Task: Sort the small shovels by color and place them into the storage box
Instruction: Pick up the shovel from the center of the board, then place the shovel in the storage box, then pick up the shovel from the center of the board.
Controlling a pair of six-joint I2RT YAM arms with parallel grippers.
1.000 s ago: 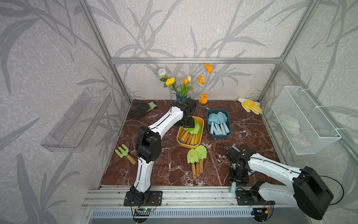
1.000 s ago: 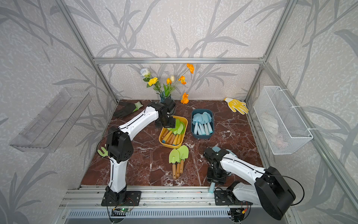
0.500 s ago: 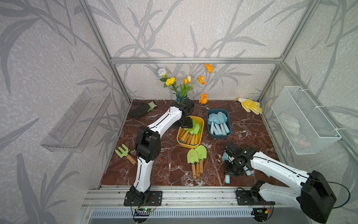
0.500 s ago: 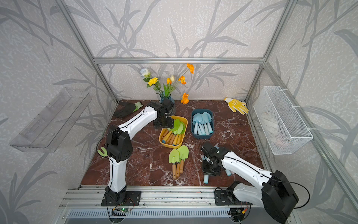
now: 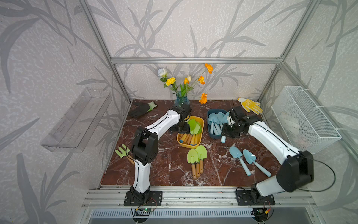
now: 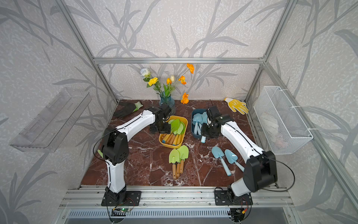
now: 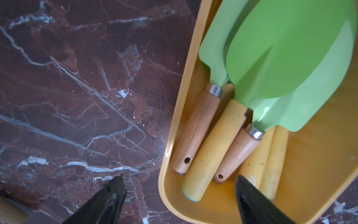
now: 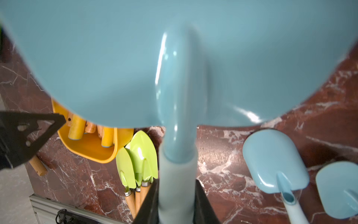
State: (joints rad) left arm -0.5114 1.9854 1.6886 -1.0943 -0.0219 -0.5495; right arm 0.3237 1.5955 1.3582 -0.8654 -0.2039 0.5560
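1. The green rake [image 5: 122, 151] lies at the surface's left edge, partly hidden behind the left arm. It is no shovel, so it is likely meant to stay out.
2. The left end effector [image 7: 179, 181] hangs wide and empty astride the yellow box [image 7: 170, 135], one finger inside. The sorted green shovels [image 7: 280, 58] lie below, their overlapping blades hiding some of the handles.
3. Three loose green shovels [image 5: 196, 157] wait on the surface just beside that box.
4. The right end effector [image 8: 175, 186] clamps a blue shovel [image 8: 174, 77] by its handle at the blue box [image 5: 213, 136], probably to drop it with its own colour. The blade blocks much of the wrist view.
5. Two loose blue shovels [image 5: 246, 159] lie farther right.
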